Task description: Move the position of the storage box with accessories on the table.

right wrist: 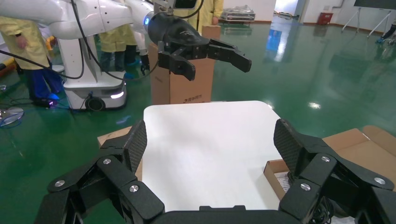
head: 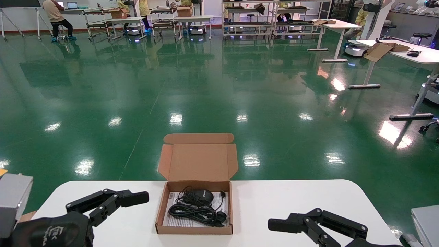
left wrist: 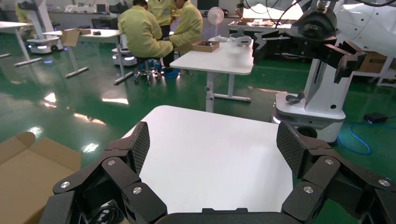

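A shallow brown corrugated cardboard storage box (head: 194, 219) (lid flap upright) sits on the white surface (head: 295, 202) between the left tool (head: 113, 200) and right tool (head: 301, 223), both spread wide and touching nothing. Inside lie a black mouse (head: 201, 195) and coiled cable (head: 195, 209). Light and flexible, it is probably best gripped at a side wall.

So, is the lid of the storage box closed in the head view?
No, the storage box stands open, its lid flap raised behind, showing the mouse and cable.
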You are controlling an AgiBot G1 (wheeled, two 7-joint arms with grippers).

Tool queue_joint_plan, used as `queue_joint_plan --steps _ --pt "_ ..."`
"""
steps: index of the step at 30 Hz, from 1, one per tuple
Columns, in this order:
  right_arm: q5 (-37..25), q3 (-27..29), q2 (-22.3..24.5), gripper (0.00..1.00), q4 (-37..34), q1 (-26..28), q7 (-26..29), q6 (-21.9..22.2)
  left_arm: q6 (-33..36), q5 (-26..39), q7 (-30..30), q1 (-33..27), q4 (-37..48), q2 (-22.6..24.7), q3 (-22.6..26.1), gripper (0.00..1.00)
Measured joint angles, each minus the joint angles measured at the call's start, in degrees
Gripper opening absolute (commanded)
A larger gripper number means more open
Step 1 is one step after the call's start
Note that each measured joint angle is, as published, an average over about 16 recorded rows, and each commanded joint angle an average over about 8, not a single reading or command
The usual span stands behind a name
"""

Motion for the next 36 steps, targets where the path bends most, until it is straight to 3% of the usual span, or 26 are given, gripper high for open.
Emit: queue_joint_plan --steps 20,36 --pt "-1.9 -0.9 -1.8 1.00 -0.5 1.9 0.4 1.6 0.0 0.0 0.0 0.0 0.0 0.0 0.0 1.00" --pt "-16.3 -8.7 -14.9 1.00 -12.4 12.5 1.3 10.7 0.0 0.0 0.0 0.0 0.0 0.0 0.0 1.00"
